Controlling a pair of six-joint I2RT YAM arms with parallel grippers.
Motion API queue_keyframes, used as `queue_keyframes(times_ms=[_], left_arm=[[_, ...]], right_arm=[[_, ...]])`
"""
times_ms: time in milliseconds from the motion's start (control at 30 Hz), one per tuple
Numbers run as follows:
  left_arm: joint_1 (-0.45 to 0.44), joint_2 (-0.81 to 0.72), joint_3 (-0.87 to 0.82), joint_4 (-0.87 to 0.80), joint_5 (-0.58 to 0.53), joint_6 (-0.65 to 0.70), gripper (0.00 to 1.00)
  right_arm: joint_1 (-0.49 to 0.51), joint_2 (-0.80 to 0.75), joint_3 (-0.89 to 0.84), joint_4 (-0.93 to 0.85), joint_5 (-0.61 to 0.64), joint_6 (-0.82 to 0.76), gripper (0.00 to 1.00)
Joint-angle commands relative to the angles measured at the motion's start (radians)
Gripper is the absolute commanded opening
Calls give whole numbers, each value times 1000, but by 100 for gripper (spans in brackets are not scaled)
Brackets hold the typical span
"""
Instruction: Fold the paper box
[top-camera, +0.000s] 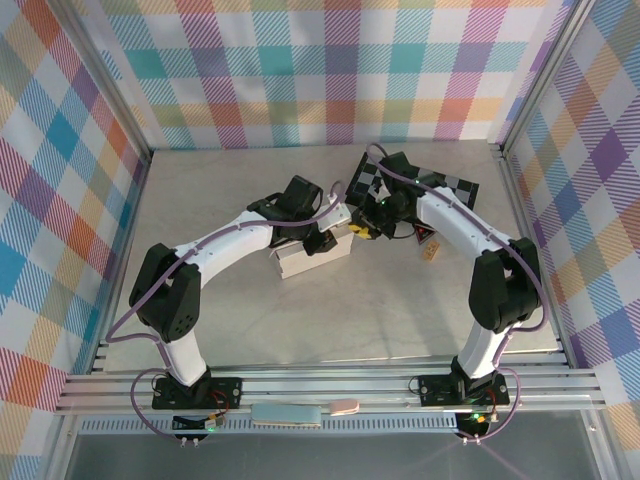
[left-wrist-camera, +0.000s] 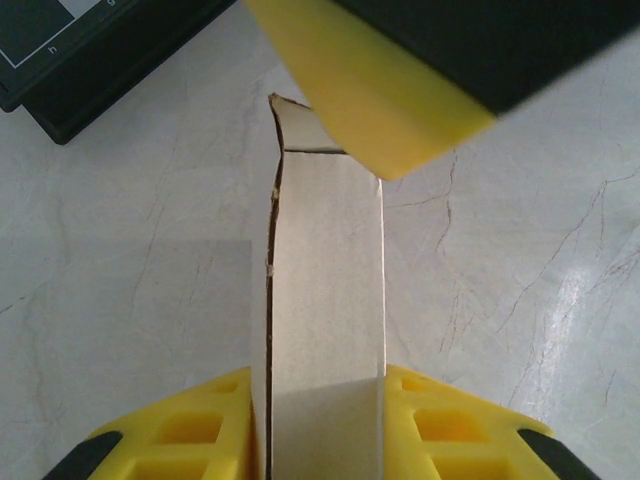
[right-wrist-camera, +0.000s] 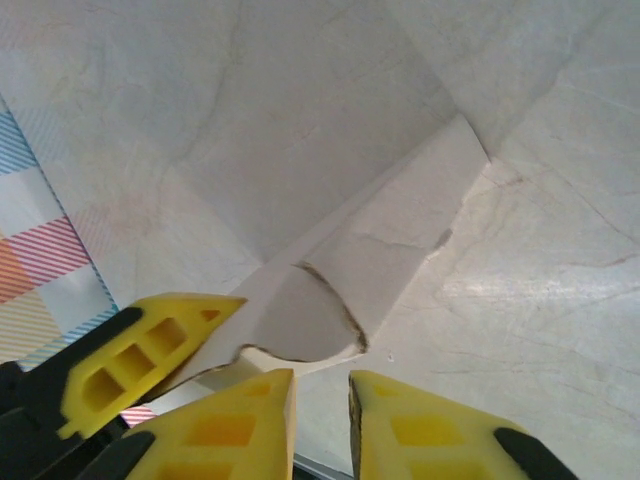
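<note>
The left claw (left-wrist-camera: 325, 405) is clamping the paper box (left-wrist-camera: 330, 260) across its narrow width. The white panel is standing between its two yellow fingers, touching both and running straight out ahead of them. The box is held up off the tabletop (top-camera: 250, 320) in this claw, only partly formed.

At the far end of the held panel a small end flap with a ragged brown edge is sticking up. A finger (left-wrist-camera: 380, 90) of the right claw (right-wrist-camera: 320, 400) is hovering just above that flap. In the right wrist view, that claw's own fingers are sitting nearly together with a thin gap between them. A rounded tab of the box is lying just ahead of their tips, and I cannot tell whether they are pinching any card. The chequered board (top-camera: 440, 183) is lying beyond the right claw, apart from the box.

The step in hand looks like closing one end: the left claw is bracing the box while the right is working on the end flap. The next move probably calls for the right claw to push that flap inward along its crease. The left would need to be holding steady meanwhile, and the pressure should be light, since card this thin could buckle or tear.
</note>
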Motion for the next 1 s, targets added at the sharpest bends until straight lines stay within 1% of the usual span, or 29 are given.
queue_keyframes(times_ms=[0, 133, 267, 367, 500, 600, 667, 767, 967], left_arm=[[15, 31, 8, -49, 3, -14, 27], [16, 29, 8, -50, 4, -15, 27], [16, 25, 8, -54, 1, -9, 27], [16, 24, 7, -55, -2, -7, 27], [16, 25, 7, -54, -1, -7, 27], [16, 24, 8, -55, -1, -6, 27], [16, 22, 8, -56, 0, -6, 27], [16, 22, 7, -55, 0, -7, 27], [16, 22, 9, -55, -1, -8, 27]], right_arm=[[-6, -4, -37, -20, -9, 18, 19], [-15, -25, -83, 21, -18, 32, 19], [-18, -57, -49, 29, -17, 40, 22], [-20, -89, -46, 67, -22, 99, 29], [-20, -129, -78, 178, -30, 223, 39], [-21, -130, -76, 233, -25, 299, 42], [-26, -116, -57, 231, -23, 323, 42], [-31, -80, -15, 179, -24, 330, 40], [-31, -40, -6, 174, -59, 361, 33]])
